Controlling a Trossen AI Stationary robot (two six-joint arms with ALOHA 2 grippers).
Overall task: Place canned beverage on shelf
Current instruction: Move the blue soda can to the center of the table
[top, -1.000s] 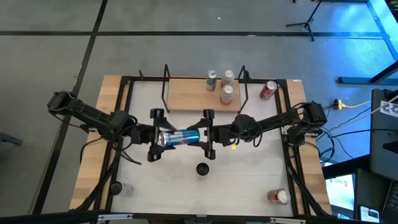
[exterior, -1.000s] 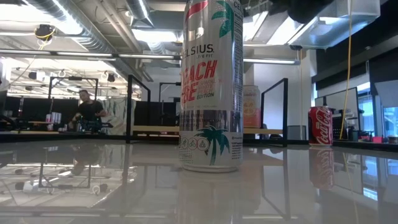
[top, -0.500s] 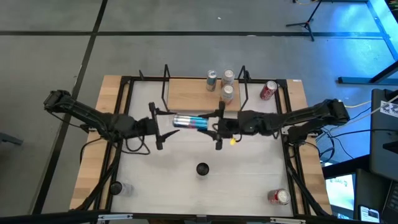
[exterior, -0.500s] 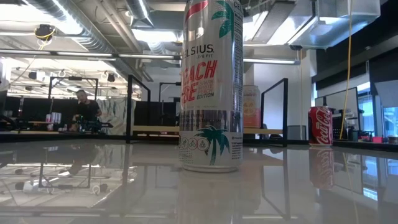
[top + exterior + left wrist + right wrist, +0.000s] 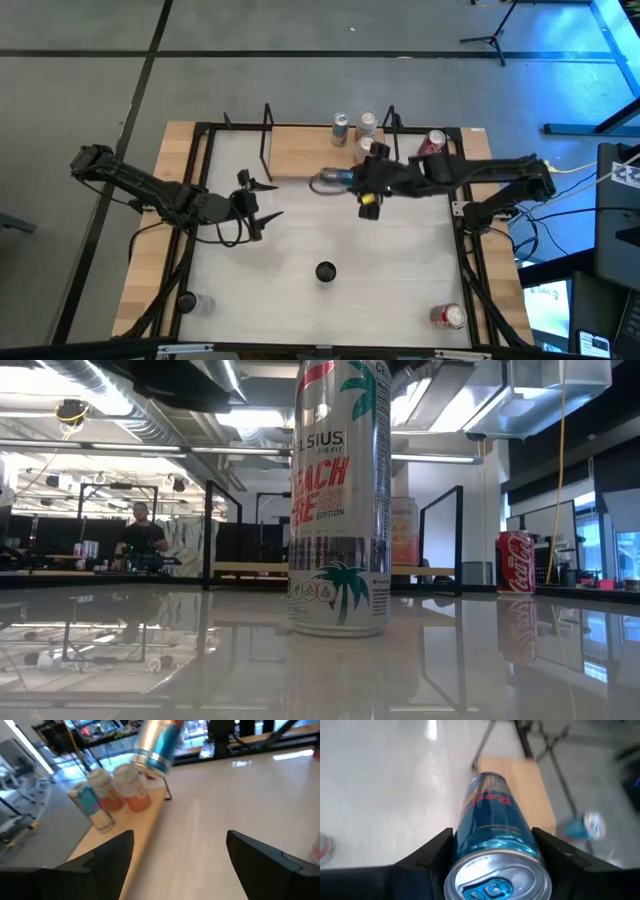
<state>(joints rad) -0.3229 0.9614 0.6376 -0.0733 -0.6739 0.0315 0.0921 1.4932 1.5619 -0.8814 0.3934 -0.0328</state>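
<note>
- A slim blue-and-silver beverage can (image 5: 328,181) is gripped between the fingers (image 5: 427,852) of the right gripper (image 5: 345,181); it is held tilted in the air, well above the front edge of the shelf (image 5: 300,150), a small rectangular light-wood board with thin black metal rod uprights at both ends.
- In the right wrist view the can (image 5: 491,840) is seen end-on, its silver pull-tab top towards the camera, a dark finger pressed against each side.
- The left gripper (image 5: 262,192) is held over the white desk (image 5: 400,260), well apart from the can, with its fingers (image 5: 107,857) spread open and nothing between them.
- Three small cans (image 5: 357,132) are stood upright together on the shelf, near its right-hand uprights.
- A red soda can (image 5: 431,145) is stood on the desk just beside the shelf's right end.
- A tall white can printed with palm trees (image 5: 338,495) is stood upright on the desk close to the low camera.
- A person (image 5: 145,540) is seen in the room behind the desk.
</note>
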